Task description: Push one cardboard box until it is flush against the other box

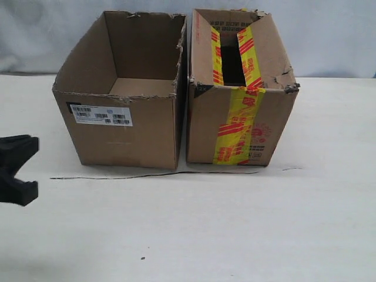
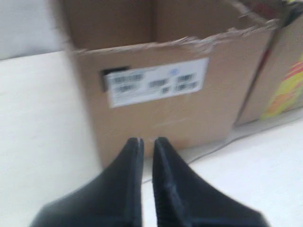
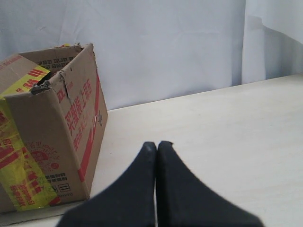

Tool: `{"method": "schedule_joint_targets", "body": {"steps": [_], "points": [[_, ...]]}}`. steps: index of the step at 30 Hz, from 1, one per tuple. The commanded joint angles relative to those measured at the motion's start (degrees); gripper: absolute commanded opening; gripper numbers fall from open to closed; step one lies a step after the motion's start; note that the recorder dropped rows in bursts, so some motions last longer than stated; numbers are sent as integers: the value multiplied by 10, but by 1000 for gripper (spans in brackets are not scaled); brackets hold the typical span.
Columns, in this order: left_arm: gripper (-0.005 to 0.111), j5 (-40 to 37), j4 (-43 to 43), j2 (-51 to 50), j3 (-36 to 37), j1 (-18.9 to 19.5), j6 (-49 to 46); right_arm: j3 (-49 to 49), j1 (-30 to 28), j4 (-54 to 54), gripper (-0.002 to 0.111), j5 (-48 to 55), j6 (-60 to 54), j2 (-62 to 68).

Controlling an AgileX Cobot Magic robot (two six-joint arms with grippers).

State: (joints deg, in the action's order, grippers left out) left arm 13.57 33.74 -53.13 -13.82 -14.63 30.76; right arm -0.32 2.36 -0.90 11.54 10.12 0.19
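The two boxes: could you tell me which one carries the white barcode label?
The plain cardboard box on the left; the other box bears yellow-and-red tape.

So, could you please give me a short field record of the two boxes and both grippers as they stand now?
Plain box: open-topped brown cardboard box with white barcode label, on white table, left in exterior view
Taped box: brown cardboard box with yellow-and-red tape, right beside it
Gap: thin sliver low down; top edges unclear
Left gripper: shut, empty, short of the labelled face
Right gripper: shut, empty, clear of the taped box
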Motion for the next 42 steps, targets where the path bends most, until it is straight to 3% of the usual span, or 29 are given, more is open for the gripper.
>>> {"method": "schedule_joint_targets", "body": {"steps": [1,4,6,10,16,19,21,26,33,42], "points": [[0,-61,-15,166,64,0,-11,3,-3,1,0,-1,-4,-2],[0,-105,-12,288,108,0,-14,3,-3,1,0,-1,-4,-2],[0,-187,-14,380,118,0,-14,3,-3,1,0,-1,-4,-2],[0,-200,-14,462,118,0,-14,3,-3,1,0,-1,-4,-2],[0,-206,-30,474,118,0,-14,3,-3,1,0,-1,-4,-2],[0,-199,-217,480,132,0,-14,3,-3,1,0,-1,-4,-2],[0,-179,-270,486,138,0,-14,3,-3,1,0,-1,-4,-2],[0,-279,-275,526,138,26,-14,3,-3,1,0,-1,-4,-2],[0,-274,-261,531,138,126,-14,3,-3,1,0,-1,-4,-2],[0,-279,-254,531,138,138,-14,3,-3,1,0,-1,-4,-2]]}}
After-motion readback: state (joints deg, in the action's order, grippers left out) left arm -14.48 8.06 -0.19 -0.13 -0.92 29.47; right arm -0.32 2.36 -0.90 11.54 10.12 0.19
